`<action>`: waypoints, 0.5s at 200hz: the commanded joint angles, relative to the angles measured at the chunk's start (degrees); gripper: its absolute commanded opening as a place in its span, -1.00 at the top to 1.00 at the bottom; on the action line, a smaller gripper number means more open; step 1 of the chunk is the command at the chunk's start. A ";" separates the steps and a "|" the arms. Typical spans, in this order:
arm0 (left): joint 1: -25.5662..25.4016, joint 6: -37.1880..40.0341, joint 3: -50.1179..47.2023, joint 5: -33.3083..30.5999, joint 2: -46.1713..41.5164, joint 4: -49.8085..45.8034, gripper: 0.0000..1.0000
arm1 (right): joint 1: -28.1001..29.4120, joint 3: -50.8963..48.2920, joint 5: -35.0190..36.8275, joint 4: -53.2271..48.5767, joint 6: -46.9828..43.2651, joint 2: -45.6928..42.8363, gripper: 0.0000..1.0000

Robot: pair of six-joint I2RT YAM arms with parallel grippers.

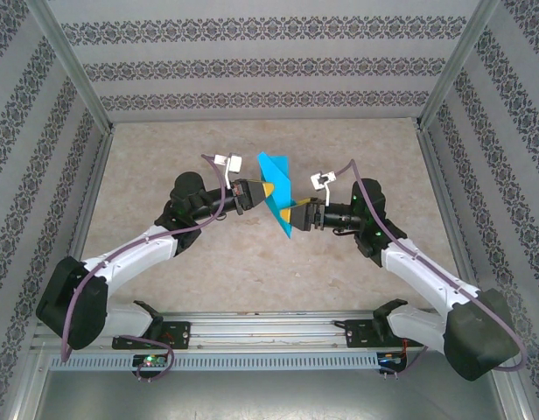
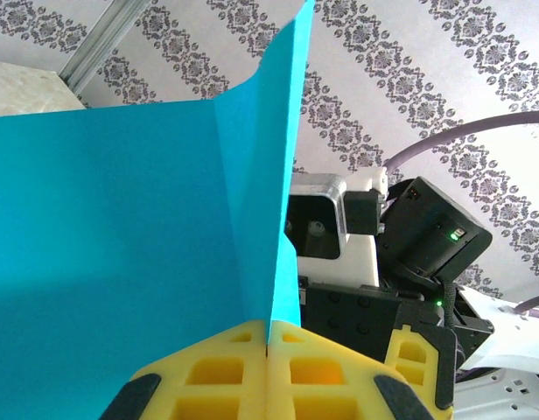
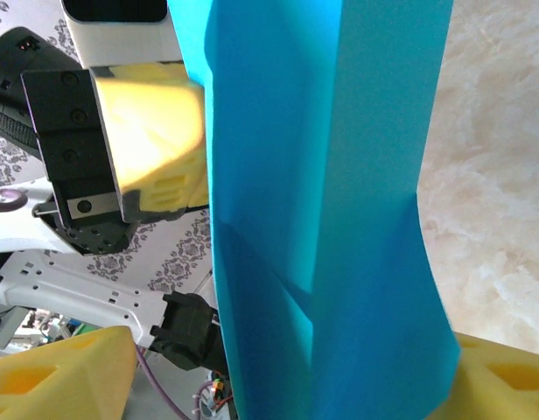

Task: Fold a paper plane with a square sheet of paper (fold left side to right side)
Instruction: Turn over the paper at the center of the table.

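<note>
The teal-blue square sheet of paper hangs in the air over the table's middle, folded into a narrow creased shape that stands on edge. My left gripper is shut on it from the left; in the left wrist view its yellow fingertips press together on the paper's lower edge. My right gripper faces it from the right. In the right wrist view the paper hangs between that gripper's yellow fingers, which stand wide apart. The left gripper's yellow finger shows behind the sheet.
The beige marbled table lies below both arms. Patterned walls and metal frame posts close in the back and sides. A metal rail with the arm bases runs along the near edge.
</note>
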 commanded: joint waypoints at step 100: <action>-1.21 -0.34 1.32 1.57 0.90 2.52 1.00 | -0.41 5.38 -0.47 -0.53 -1.46 2.24 -0.07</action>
